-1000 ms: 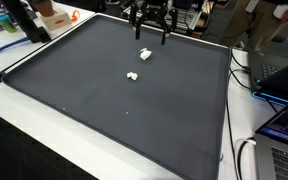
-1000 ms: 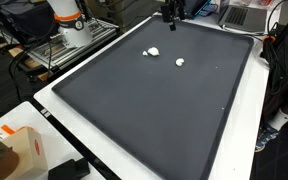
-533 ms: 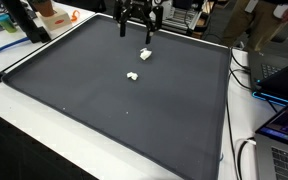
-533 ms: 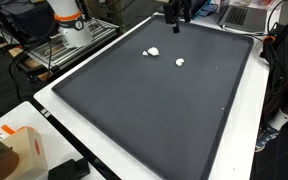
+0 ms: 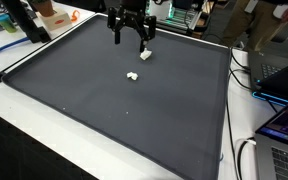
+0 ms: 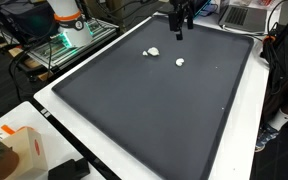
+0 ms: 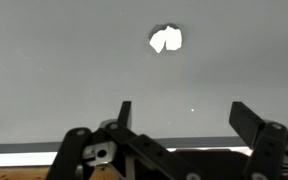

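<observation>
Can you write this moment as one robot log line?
fingers: open, empty | nearest: white piece, untouched | surface: dark mat

Two small white scraps lie loose and flat on the dark mat point(image 5: 104, 110), in its far half. The farther white piece point(image 5: 145, 54) sits near the mat's far edge. The nearer white piece point(image 5: 132, 76) lies at about 7 o'clock from it, close by but not touching. Both are lumpy with uneven outlines. The wrist view shows one of them toward 12 o'clock, with two rounded lobes joined and a notch between them at the bottom.
</observation>
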Controlling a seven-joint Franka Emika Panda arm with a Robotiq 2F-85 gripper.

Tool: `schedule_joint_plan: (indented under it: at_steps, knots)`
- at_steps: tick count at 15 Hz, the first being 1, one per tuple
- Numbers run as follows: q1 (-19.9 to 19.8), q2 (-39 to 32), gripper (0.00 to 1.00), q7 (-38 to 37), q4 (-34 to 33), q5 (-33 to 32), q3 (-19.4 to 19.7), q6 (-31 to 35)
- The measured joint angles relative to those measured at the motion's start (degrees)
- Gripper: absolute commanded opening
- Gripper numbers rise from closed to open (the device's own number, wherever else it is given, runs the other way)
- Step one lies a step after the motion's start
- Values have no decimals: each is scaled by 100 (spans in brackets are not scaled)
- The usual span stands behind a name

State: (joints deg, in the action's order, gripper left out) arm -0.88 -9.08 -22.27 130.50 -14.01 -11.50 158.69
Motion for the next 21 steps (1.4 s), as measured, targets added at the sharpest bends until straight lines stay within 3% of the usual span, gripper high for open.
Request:
schedule_joint_plan:
  at_steps: [4, 11, 21]
  knots:
    - [328, -31, 100, 159, -176, 205, 342, -463]
    - [386, 467, 100, 1107, -249, 1073, 352, -1877]
    - [408, 900, 100, 1526, -560, 1146, 363, -3118]
